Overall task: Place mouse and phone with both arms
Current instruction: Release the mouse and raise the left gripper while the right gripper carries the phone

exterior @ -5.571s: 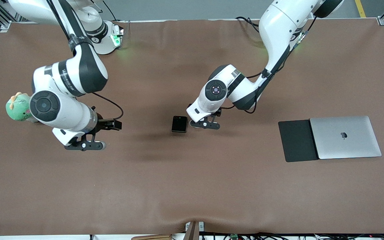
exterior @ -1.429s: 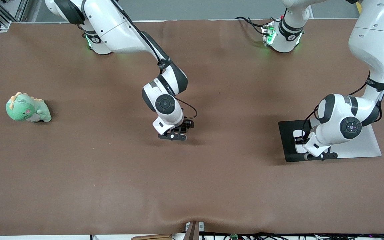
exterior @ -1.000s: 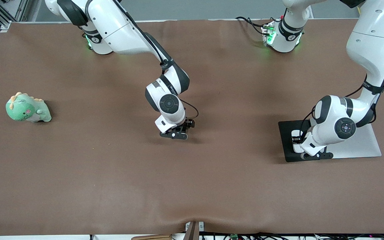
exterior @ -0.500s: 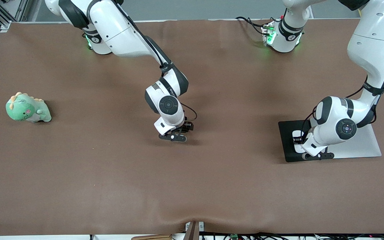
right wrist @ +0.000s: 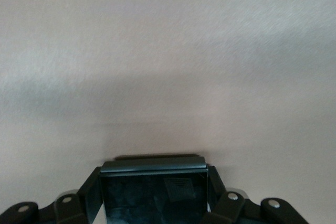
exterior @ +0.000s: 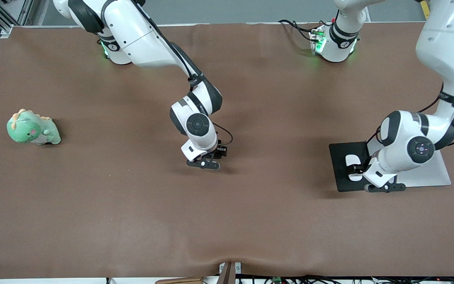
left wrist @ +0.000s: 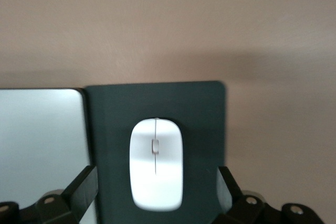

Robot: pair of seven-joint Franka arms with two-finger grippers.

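Overhead: mouse (exterior: 354, 167) on pad (exterior: 341, 165), beside laptop (exterior: 432, 173); left end effector (exterior: 371, 179) over it.

Left wrist: fingers (left wrist: 81, 190) spread, mouse freed.

Right wrist: right end effector (right wrist: 152, 192) clamped on phone (right wrist: 155, 192), low over worktop (right wrist: 157, 51). Next, probably: lift, carry, set down.

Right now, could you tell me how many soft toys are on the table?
1: a green dinosaur plush at the right arm's end of the table. None other shows, though the arms may hide something.

Mouse (left wrist: 156, 163) flat on black pad (left wrist: 205, 114), centred between left gripper (left wrist: 156, 192) fingers (left wrist: 81, 188), both spread wide, clear of mouse sides. Silver laptop (left wrist: 39, 145) edge just beside pad. Brown table (left wrist: 168, 24) ahead of the fingertips.
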